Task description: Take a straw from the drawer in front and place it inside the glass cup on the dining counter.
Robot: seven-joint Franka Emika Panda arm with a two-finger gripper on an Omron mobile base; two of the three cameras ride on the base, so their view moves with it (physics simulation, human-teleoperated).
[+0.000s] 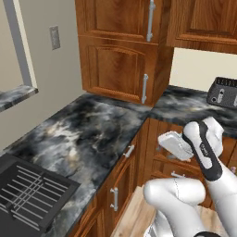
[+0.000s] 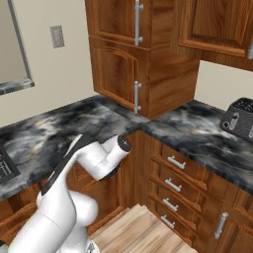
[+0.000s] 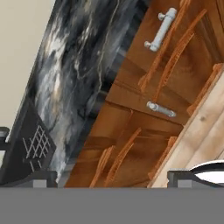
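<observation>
My gripper (image 3: 116,178) is open: in the hand view its two dark tips stand far apart with nothing between them. It faces reddish-brown cabinet doors (image 3: 144,144) with silver handles, below a marbled worktop (image 3: 74,57). In the left base view the white hand (image 1: 175,144) hangs in front of the corner cabinets, just under the worktop's edge. A stack of several shut drawers (image 2: 192,170) with short silver handles sits under the worktop at the right; I cannot tell which one is the task's drawer. The straw, the glass cup and the dining counter are out of view.
A black stovetop (image 1: 28,194) with a grate is set into the marbled worktop (image 1: 88,134) at the left. A dark toaster (image 2: 239,118) stands on the worktop at the right. Tall wall cabinets (image 1: 125,51) hang over the corner. Light wood floor (image 2: 138,232) lies below the arm.
</observation>
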